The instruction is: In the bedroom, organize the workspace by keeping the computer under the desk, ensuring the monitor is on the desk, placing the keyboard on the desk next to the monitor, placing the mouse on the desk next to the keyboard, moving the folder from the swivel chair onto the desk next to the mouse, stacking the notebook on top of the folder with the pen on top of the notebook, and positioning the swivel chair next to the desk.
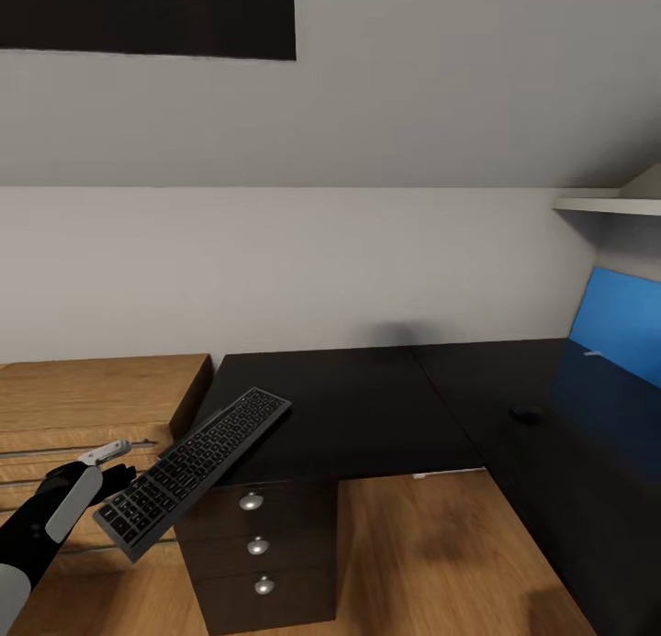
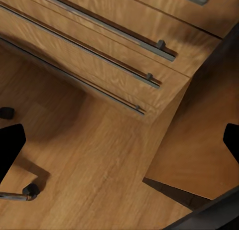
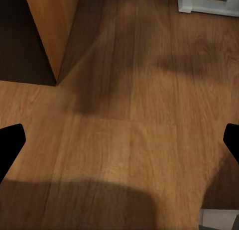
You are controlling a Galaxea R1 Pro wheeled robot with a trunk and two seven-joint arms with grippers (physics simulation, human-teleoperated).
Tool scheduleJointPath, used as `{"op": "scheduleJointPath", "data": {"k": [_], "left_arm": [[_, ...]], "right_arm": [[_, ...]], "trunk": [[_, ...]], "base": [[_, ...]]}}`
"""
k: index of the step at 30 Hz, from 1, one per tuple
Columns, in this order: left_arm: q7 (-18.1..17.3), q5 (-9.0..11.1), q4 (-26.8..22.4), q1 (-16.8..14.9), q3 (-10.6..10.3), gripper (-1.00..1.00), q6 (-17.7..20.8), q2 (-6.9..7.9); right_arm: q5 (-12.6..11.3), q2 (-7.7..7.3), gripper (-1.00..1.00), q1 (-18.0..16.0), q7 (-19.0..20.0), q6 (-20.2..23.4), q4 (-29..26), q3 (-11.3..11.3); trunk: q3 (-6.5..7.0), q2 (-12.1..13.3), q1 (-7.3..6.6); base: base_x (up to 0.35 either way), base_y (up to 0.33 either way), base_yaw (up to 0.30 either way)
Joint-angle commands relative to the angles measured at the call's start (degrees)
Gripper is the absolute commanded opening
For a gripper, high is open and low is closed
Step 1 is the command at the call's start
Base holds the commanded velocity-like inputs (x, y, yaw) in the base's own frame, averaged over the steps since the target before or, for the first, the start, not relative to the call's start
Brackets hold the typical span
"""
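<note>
The black keyboard (image 1: 195,471) hangs tilted, its far end over the left front corner of the black desk (image 1: 367,407) and its near end out past the edge. My left gripper (image 1: 110,468) is right beside that near end. In the left wrist view its fingers (image 2: 11,146) stand wide apart with floor and furniture between them, and a dark strip, probably the keyboard's edge (image 2: 211,214), runs along one corner. A small dark mouse (image 1: 527,414) and a pale pen (image 1: 592,351) lie on the desk's right wing. My right gripper (image 3: 119,143) is open over bare floor. Casters of the swivel chair (image 2: 30,190) show.
A light wooden drawer cabinet (image 1: 92,407) stands left of the desk, close to my left arm. The black three-drawer pedestal (image 1: 262,544) sits under the desk's left end. A blue back panel (image 1: 624,329) and a white shelf (image 1: 610,203) are at the right. A white desk foot (image 3: 191,3) rests on the floor.
</note>
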Motion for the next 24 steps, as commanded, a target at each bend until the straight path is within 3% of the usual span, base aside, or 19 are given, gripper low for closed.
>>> {"op": "scheduleJointPath", "data": {"k": [1, 24], "left_arm": [[0.54, 0.60, -0.07, -0.03, -0.28, 1.00, 0.06, 0.07], [0.61, 0.53, -0.07, -0.03, -0.23, 1.00, 0.06, 0.25]], "right_arm": [[-0.42, 0.02, 1.00, -0.06, -0.04, -0.24, 0.13, 0.50], [-0.41, 0.03, 1.00, -0.06, -0.04, -0.23, 0.13, 0.54]], "trunk": [[-0.06, -0.03, 0.00], [-0.06, -0.03, 0.00]], "base": [[-0.007, 0.000, -0.004], [-0.073, -0.029, 0.000]]}}
